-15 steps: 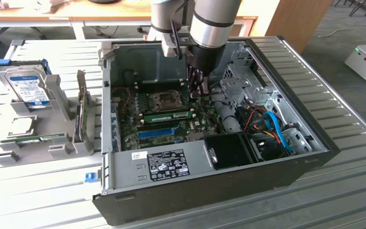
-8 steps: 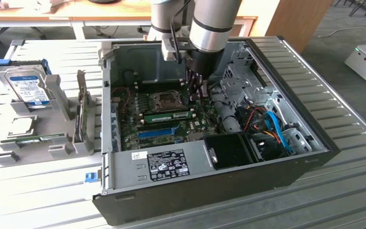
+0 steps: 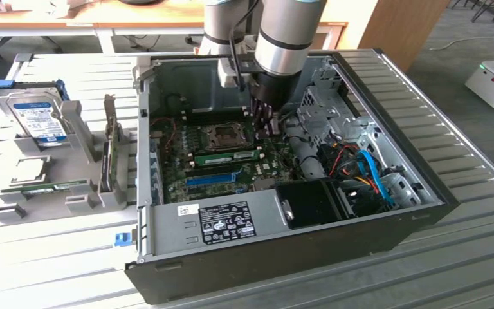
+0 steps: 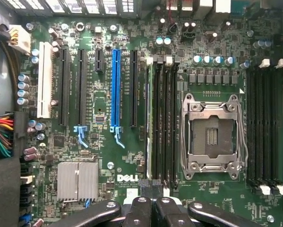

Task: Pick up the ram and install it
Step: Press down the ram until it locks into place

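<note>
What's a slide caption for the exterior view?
Shut gripper inside the open PC case, by one end of the ram standing upright on the motherboard.

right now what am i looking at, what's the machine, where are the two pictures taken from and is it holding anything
This is a robot arm reaching into an open computer case on a metal table. The exterior view looks on from outside; the wrist view comes from a camera on the arm, facing the motherboard. Its dark hand is shut over the memory slots, with nothing visibly in it. A green ram stick stands in one of them. At the exterior view's left, a hard drive sits in a grey holder.
</note>
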Available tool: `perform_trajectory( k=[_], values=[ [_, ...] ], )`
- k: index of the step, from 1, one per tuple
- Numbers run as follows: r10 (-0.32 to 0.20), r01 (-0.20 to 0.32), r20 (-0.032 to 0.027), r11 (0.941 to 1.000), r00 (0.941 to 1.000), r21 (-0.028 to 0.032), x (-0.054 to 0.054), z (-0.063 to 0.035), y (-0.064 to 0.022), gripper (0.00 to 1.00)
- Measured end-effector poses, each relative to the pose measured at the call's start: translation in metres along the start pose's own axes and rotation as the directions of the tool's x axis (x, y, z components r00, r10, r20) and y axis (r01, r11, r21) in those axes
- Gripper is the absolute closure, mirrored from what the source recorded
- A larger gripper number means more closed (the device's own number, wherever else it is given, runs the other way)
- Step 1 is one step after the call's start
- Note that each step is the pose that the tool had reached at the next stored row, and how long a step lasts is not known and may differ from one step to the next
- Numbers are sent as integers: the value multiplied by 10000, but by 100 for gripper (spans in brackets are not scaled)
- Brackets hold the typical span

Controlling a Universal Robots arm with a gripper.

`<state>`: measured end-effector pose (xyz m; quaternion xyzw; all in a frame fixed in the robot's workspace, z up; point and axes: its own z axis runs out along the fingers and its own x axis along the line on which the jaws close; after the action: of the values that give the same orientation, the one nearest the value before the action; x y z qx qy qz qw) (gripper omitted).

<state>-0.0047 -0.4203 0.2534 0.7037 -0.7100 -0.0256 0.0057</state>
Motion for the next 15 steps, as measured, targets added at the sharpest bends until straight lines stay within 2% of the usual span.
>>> perform_trajectory(
  k=[14,15],
  values=[
    [0,0,0,10000,10000,1,4,155,-7,89],
    [1,-1,2,10000,10000,2,4,154,-51,89]
  ],
)
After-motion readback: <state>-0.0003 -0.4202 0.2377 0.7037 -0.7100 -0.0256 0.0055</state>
